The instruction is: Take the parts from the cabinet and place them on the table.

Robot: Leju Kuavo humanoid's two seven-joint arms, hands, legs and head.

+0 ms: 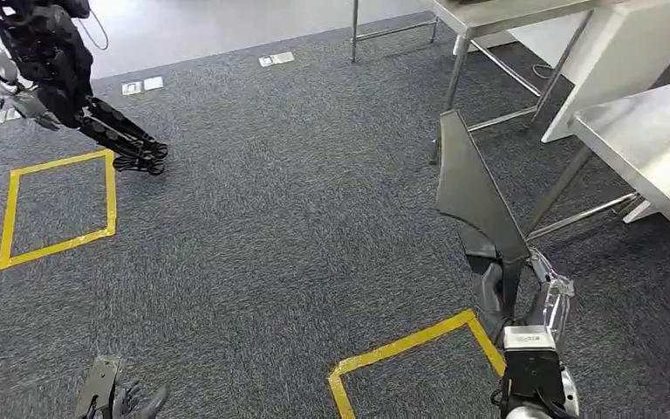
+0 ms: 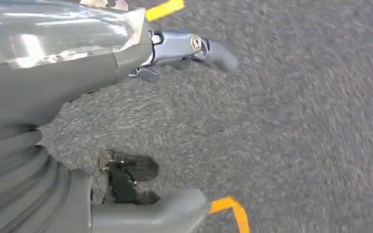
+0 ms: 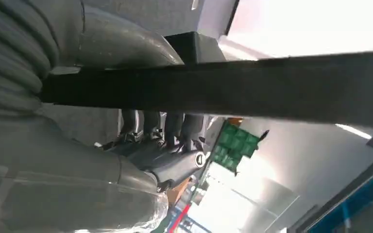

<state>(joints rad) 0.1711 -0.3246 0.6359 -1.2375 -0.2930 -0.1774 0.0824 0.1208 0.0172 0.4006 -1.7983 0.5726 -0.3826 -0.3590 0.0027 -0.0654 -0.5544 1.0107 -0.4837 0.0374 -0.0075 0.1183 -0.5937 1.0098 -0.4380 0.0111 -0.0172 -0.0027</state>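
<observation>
right hand (image 1: 499,292) grips the dark flat part (image 1: 475,196) at its lower end | part's long axis runs up and away from my hand toward the desk (image 1: 654,131), ahead and to the right | left hand (image 1: 126,400) hangs low, fingers spread, holding nothing | right arm is the nearer to the desk

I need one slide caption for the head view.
Right hand carries a dark flat part over grey carpet toward steel tables.

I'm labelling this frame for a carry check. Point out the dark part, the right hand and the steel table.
dark part (image 1: 475,196), head view, middle of its flat face
right hand (image 1: 510,288), head view, fingers gripping the part's lower end
steel table (image 1: 654,131), head view, bare top
</observation>
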